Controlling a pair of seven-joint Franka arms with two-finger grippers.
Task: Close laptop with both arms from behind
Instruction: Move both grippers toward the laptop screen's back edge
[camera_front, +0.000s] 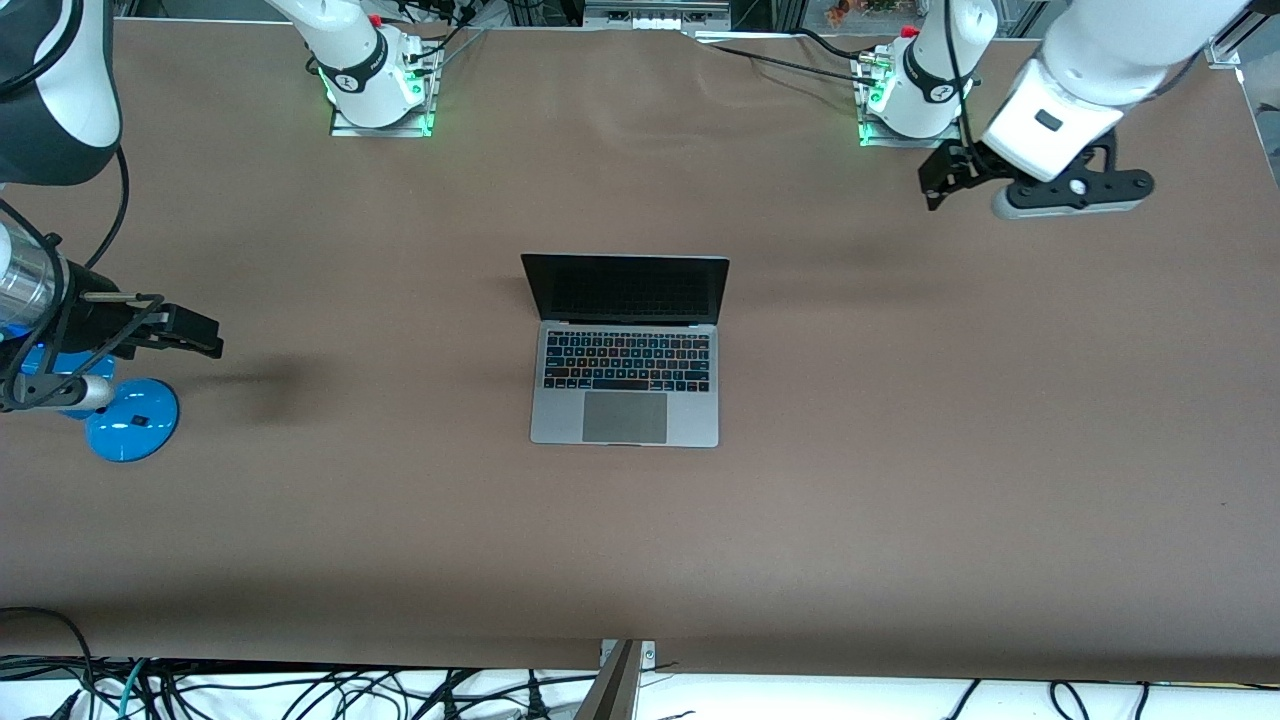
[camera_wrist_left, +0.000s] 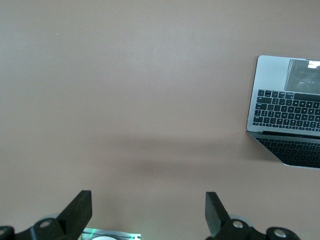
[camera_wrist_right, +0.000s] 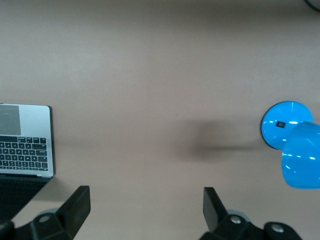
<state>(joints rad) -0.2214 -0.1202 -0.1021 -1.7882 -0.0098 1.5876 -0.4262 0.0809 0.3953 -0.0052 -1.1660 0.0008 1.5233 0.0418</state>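
The laptop (camera_front: 625, 350) sits open in the middle of the brown table (camera_front: 900, 480), its dark screen upright on the edge toward the robots' bases and its black keyboard and grey trackpad facing the front camera. Nothing touches it. In the left wrist view the laptop (camera_wrist_left: 287, 112) shows at the frame's edge, and in the right wrist view the laptop (camera_wrist_right: 25, 142) likewise lies at the edge, well apart from each arm's own fingers.

The left gripper (camera_front: 945, 180) hangs in the air over the table toward the left arm's end, close to that arm's base, well apart from the laptop. Its jaws stand wide apart with nothing between them; the left wrist view shows the two black fingers (camera_wrist_left: 80, 212) spread over bare table.

The right gripper (camera_front: 190, 333) hangs over the table toward the right arm's end, high up and to one side of the blue lamp base (camera_front: 132, 421), also well apart from the laptop. Its jaws are spread wide and empty too, with the fingers (camera_wrist_right: 77, 205) apart in the right wrist view and the blue lamp base (camera_wrist_right: 282, 125) on the table near the frame's edge.
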